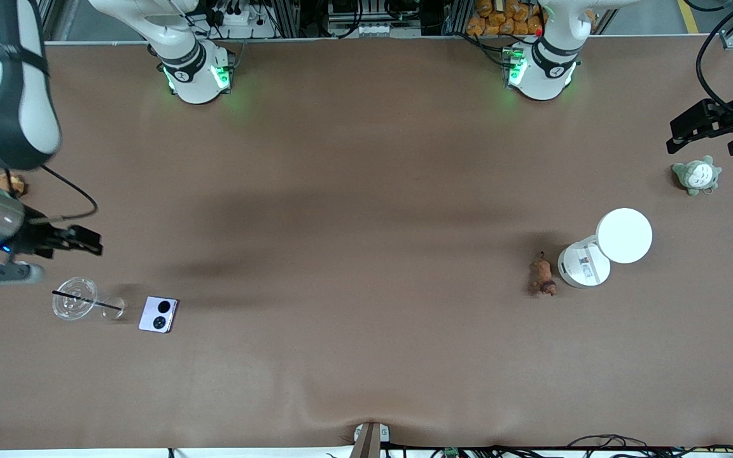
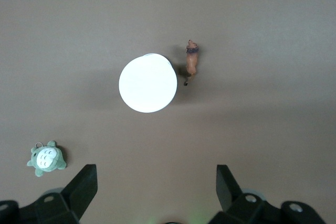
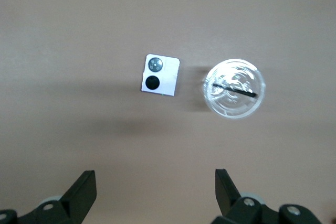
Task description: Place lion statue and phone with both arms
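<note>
The lion statue [image 1: 542,275], a tiny reddish-brown figurine, lies on the table beside a white cylinder, toward the left arm's end; it also shows in the left wrist view [image 2: 192,62]. The pale lilac phone [image 1: 158,314] lies flat with its two black circles up, toward the right arm's end, and shows in the right wrist view [image 3: 160,75]. My left gripper [image 1: 704,135] hangs open and empty high over the table near the grey-green plush [image 2: 155,174]. My right gripper [image 1: 90,242] hangs open and empty over the table near the clear cup [image 3: 155,178].
A white cylinder container [image 1: 602,248] stands beside the lion. A grey-green plush [image 1: 696,175] lies farther from the front camera. A clear plastic cup with a black straw [image 1: 75,298] stands beside the phone. A round brown plush [image 1: 10,184] lies at the right arm's end.
</note>
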{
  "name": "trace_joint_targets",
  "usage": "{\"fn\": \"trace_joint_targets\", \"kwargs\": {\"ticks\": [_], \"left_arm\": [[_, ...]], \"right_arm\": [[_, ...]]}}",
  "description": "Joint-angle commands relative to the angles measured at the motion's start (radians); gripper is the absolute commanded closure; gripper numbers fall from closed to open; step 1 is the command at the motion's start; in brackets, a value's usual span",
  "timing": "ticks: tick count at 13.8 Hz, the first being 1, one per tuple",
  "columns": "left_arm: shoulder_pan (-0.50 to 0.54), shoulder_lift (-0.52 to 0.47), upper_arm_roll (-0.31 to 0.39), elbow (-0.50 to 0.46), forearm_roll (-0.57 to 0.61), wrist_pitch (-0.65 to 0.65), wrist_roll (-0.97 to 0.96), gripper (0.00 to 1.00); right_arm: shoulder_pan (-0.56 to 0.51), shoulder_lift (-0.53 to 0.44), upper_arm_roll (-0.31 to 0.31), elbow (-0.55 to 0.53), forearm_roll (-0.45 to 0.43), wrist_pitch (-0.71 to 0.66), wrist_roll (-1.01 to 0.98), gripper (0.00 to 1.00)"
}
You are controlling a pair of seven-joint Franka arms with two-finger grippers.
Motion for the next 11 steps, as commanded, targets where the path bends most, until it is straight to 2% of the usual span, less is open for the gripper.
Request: {"fn": "trace_joint_targets", "kwargs": {"ticks": [1, 4, 7, 11], "left_arm": [[0.005, -0.004, -0.003, 0.001, -0.011, -0.003, 0.005, 0.00], [0.005, -0.004, -0.003, 0.002, -0.011, -0.003, 0.005, 0.00], [0.005, -0.004, -0.003, 0.002, -0.011, -0.003, 0.005, 0.00], [0.005, -0.004, -0.003, 0.002, -0.011, -0.003, 0.005, 0.00]], "right_arm": [[-0.027, -0.107, -0.011, -0.026, 0.021, -0.086, -0.013, 0.00], [-0.025, -0.168, -0.070, -0.004, 0.024, -0.231, -0.015, 0.00], [-0.031, -0.233, -0.070, 0.004, 0.024, -0.324, -0.003, 0.00], [-0.044, -0.237, -0.083, 0.054, 0.056, -0.409, 0.034, 0.00]]}}
